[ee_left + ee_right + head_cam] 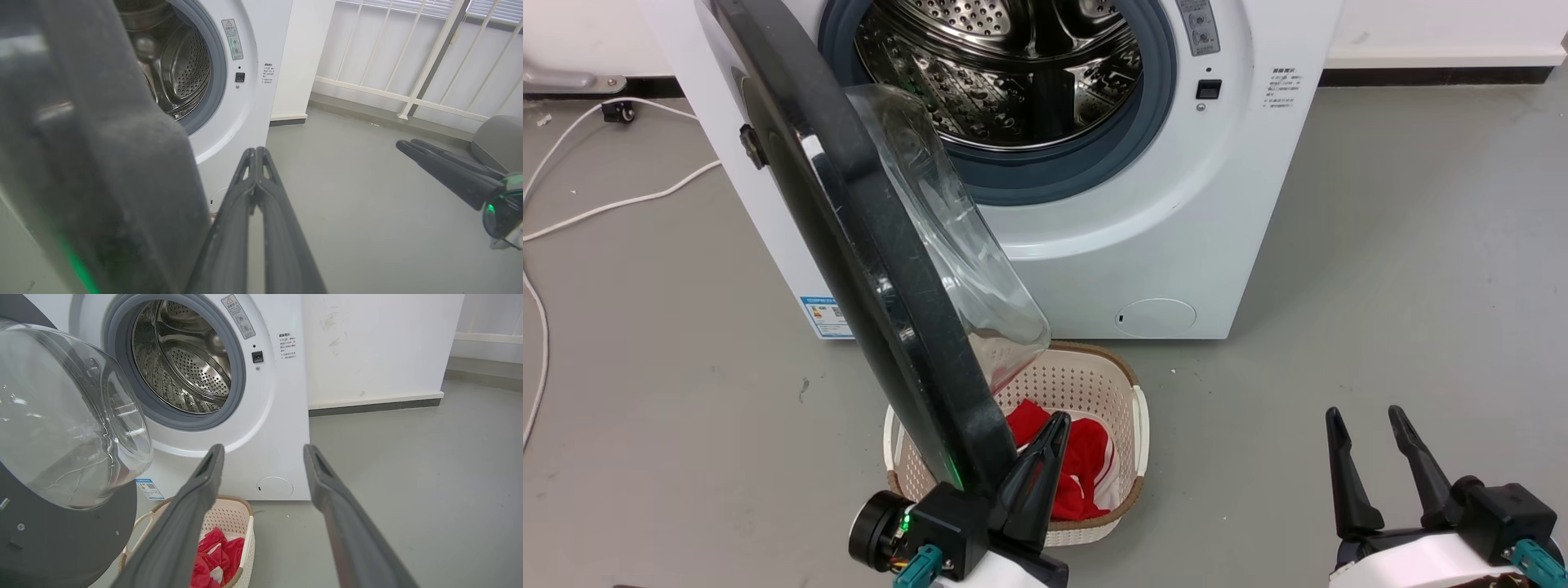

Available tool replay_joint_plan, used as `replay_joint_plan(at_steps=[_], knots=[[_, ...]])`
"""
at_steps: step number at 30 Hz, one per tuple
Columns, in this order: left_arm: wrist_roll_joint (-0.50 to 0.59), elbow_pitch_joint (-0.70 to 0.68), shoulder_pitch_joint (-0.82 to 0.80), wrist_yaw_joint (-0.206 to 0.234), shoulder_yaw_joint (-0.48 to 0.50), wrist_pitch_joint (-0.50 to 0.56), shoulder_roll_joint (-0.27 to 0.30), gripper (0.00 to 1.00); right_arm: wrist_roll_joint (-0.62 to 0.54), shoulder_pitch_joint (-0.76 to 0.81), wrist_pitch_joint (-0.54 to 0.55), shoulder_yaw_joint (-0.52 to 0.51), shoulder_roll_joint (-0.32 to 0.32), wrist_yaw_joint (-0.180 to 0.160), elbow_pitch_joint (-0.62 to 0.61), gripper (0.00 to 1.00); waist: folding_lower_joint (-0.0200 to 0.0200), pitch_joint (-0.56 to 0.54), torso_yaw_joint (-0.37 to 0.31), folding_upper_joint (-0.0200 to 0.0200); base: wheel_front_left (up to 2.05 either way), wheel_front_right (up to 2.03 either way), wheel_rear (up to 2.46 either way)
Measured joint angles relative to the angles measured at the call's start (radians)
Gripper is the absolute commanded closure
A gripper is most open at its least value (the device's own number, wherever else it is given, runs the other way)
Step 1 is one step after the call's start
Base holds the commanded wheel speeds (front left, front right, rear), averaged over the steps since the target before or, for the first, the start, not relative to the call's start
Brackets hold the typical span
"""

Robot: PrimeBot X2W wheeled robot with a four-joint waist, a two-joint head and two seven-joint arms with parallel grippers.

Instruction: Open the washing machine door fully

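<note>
On the head view, the washing machine door (874, 269) stands swung out, its lower rim just left of my left fingers (1055, 425), which are pressed together. My right fingers (1343, 465) are spread, well off to its right. On the left wrist view the door (102, 163) sits close on the left of the shut fingers (256, 153), and on the right wrist view it (69, 428) lies left of the spread fingers (333, 498).

A cream perforated laundry basket (1094, 380) sits on the grey concrete floor (1405, 269), with red cloth (1090, 457) and a patch of white heaped inside. White cables (629, 200) trail across the floor at left. A dark skirting strip (376, 407) runs along the white wall (380, 343), and white railings (412, 98) line the far side.
</note>
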Motion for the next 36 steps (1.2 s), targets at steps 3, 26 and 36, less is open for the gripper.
replay_joint_plan(at_steps=[3,26,36], knots=[[0.003,-0.002,0.003,0.012,0.002,-0.004,0.001,1.0,0.0,0.0,0.001,-0.004,0.0,0.0,-0.001,0.0,0.0,0.002,0.004,0.0,0.0,0.0,0.0],[-0.056,-0.097,0.114,0.104,0.128,-0.051,0.028,1.0,-0.01,-0.006,0.016,-0.017,0.0,0.0,-0.022,0.0,0.0002,0.018,0.28,0.0,0.0,0.0,0.0],[-0.141,-0.026,0.096,0.048,0.378,-0.072,0.059,1.0,-0.017,-0.019,0.029,-0.016,0.0,0.0,-0.035,0.0,0.0001,0.053,0.328,0.0,0.0,0.0,0.0]])
